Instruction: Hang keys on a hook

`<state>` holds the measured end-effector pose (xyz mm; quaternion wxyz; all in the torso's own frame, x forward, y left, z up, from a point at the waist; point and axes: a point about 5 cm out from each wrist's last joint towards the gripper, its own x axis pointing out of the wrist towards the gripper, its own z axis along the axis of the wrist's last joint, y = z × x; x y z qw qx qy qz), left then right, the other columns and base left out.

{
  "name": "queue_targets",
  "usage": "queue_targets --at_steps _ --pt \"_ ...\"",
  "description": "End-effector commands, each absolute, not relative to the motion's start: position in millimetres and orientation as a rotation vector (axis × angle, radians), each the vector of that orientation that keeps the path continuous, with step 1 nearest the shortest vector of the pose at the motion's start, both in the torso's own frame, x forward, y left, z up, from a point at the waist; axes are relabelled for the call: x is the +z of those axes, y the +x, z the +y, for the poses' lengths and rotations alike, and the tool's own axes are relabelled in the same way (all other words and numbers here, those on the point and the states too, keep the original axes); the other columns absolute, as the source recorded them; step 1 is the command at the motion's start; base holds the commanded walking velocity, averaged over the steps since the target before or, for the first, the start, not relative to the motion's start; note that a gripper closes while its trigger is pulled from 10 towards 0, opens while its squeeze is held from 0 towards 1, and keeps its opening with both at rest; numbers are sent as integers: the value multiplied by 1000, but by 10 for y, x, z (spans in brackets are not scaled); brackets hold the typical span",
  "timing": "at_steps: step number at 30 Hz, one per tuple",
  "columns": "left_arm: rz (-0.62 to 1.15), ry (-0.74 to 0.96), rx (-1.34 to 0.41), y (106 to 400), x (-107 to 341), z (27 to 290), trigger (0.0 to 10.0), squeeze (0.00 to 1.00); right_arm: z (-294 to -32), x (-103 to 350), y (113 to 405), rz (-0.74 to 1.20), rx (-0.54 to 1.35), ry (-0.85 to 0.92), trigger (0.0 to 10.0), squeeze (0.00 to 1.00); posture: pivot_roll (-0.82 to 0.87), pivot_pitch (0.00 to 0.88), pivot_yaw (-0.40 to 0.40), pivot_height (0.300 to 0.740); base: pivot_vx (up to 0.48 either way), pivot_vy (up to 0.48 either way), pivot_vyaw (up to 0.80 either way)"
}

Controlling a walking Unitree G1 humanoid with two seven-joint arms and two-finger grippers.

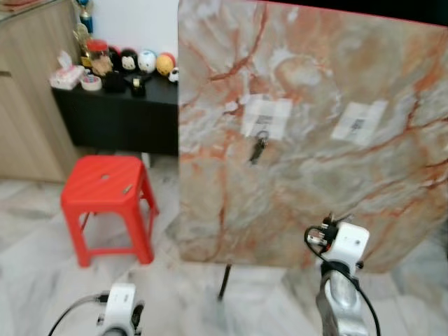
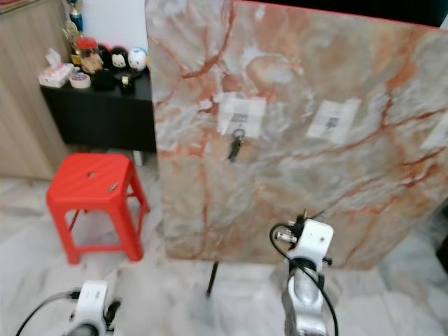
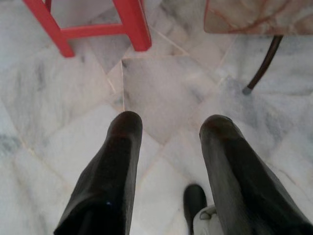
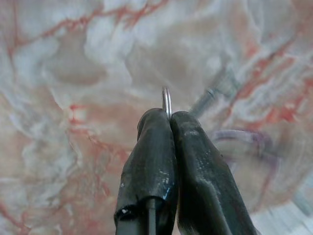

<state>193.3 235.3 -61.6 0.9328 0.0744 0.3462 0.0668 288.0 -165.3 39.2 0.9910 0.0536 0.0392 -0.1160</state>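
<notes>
Right gripper (image 4: 169,117) is pinching a metal key ring (image 4: 167,102) before the marble board (image 4: 73,58); left gripper (image 3: 171,127) is gaping over floor (image 3: 161,93); eye views are showing keys (image 1: 258,148) hanging there.

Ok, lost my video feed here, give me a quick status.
Right gripper shut on key ring, facing marble board. Left gripper open, low over floor. One set of keys already hanging on board. Nothing in the way.

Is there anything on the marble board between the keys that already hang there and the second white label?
No. In the left eye view, only bare marble board separates the hanging keys from the second white label.
</notes>
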Motion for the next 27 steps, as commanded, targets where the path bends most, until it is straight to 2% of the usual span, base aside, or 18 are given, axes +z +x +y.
queue_targets --at_steps 1,8,19,27 --pt "702 125 115 1965 -620 2269 10000 0 -1746 436 2894 56 -255 97 10000 0 76 0 -90 740 0 0 0" --pt "692 94 129 1971 -614 2271 10000 0 -1773 566 2989 5 -265 54 10000 0 72 0 -89 740 0 0 0" --pt "668 73 139 2026 -583 2263 10000 0 -1708 802 3113 -115 -172 -138 10000 0 72 0 -83 740 0 0 0" --pt "661 62 136 2051 -570 2253 10000 0 -1701 947 3179 -190 -192 -411 10000 0 66 0 -76 740 0 0 0"
